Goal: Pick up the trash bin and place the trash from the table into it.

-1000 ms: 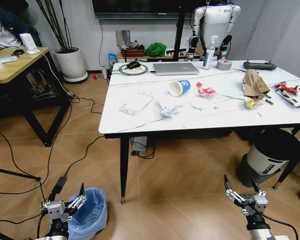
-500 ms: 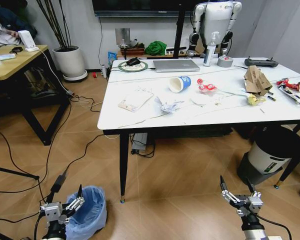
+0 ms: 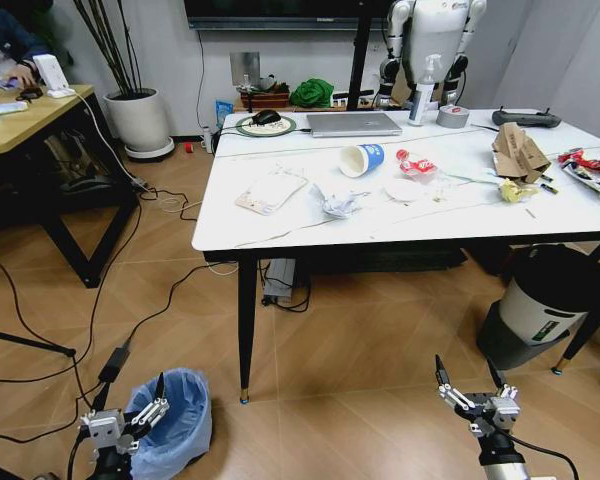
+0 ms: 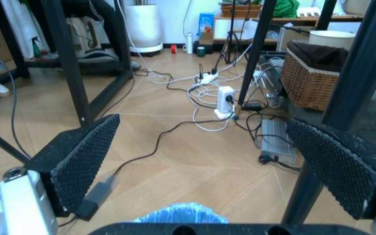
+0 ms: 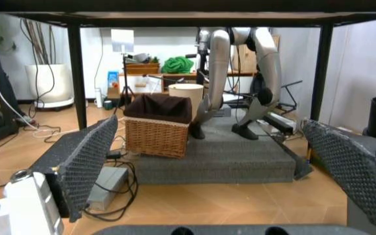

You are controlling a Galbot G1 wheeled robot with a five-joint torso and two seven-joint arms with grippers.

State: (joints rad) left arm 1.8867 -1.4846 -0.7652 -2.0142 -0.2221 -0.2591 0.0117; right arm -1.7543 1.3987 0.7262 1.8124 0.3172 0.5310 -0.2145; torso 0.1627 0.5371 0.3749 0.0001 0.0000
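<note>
Nothing done yet: trash bin [image 3: 172,423] on the floor just beside the wide-open left hand [image 3: 126,417], right hand [image 3: 473,395] wide and empty, trash [image 3: 337,203] all on the tabletop [image 3: 310,230]

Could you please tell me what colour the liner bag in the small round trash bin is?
Light blue; the small round trash bin's crinkly plastic liner shows best in the head view.
</note>
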